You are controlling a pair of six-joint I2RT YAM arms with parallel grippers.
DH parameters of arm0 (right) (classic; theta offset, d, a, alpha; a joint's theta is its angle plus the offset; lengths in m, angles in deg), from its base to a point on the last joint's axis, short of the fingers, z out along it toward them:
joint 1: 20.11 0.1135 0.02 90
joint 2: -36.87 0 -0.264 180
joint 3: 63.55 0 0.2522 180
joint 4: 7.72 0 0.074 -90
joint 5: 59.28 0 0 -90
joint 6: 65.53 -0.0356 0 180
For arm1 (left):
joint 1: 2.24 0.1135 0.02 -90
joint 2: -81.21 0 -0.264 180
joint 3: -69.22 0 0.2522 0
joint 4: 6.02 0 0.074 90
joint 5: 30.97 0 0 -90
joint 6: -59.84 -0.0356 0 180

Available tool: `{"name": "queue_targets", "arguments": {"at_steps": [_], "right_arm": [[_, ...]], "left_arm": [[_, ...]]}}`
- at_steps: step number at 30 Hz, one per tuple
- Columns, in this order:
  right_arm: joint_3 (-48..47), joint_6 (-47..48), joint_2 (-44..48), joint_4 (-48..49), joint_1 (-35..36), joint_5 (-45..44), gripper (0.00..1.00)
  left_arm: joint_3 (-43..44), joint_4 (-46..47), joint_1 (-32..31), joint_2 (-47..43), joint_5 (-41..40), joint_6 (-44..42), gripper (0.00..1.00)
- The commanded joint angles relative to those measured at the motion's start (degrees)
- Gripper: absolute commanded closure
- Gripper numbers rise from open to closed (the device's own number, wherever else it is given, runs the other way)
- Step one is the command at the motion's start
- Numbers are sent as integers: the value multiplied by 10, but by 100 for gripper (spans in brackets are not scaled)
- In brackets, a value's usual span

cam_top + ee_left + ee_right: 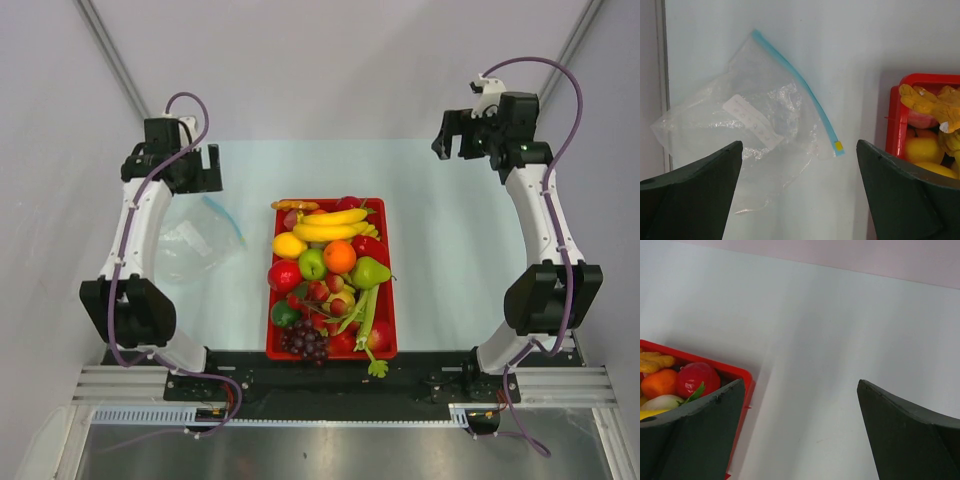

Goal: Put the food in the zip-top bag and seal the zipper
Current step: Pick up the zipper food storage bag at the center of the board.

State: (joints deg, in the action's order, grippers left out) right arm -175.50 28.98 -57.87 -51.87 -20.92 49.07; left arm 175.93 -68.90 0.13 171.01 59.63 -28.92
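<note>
The food [330,275] is a heap of toy fruits and vegetables in a red tray [271,345] at the table's middle: bananas [333,224], a lemon [288,245], an orange, a green pear, purple grapes [306,340]. The clear zip-top bag [195,245] lies flat left of the tray, its blue-teal zipper [805,87] along the edge nearest the tray. The bag also shows in the left wrist view [740,130]. My left gripper [207,168] hangs open and empty above the bag's far end. My right gripper [452,136] is open and empty, high at the far right.
Grey walls stand close on both sides. The tray's far corner with several fruits shows in the right wrist view [742,374] and in the left wrist view [897,125]. A green stalk [377,368] hangs over the tray's near edge onto the black base rail.
</note>
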Motion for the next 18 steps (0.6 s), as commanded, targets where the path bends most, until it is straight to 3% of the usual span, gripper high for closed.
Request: {"name": "queue_targets", "arguments": {"at_steps": [1, 2, 6, 9, 18], "right_arm": [[-39, 32, 1, -10, 6, 11, 0], [-38, 35, -2, -8, 6, 5, 0], [-46, 37, -11, -14, 28, -10, 0], [-49, 43, -18, -19, 35, -15, 0], [-59, 57, -26, -32, 63, -54, 0]], "left_arm": [[29, -4, 1, 17, -5, -19, 0], [24, 1, 1, 19, -5, -16, 0], [-7, 62, -18, 18, -161, 62, 1], [6, 58, -55, 62, -226, 93, 0], [89, -5, -73, 214, -242, 169, 0]]}}
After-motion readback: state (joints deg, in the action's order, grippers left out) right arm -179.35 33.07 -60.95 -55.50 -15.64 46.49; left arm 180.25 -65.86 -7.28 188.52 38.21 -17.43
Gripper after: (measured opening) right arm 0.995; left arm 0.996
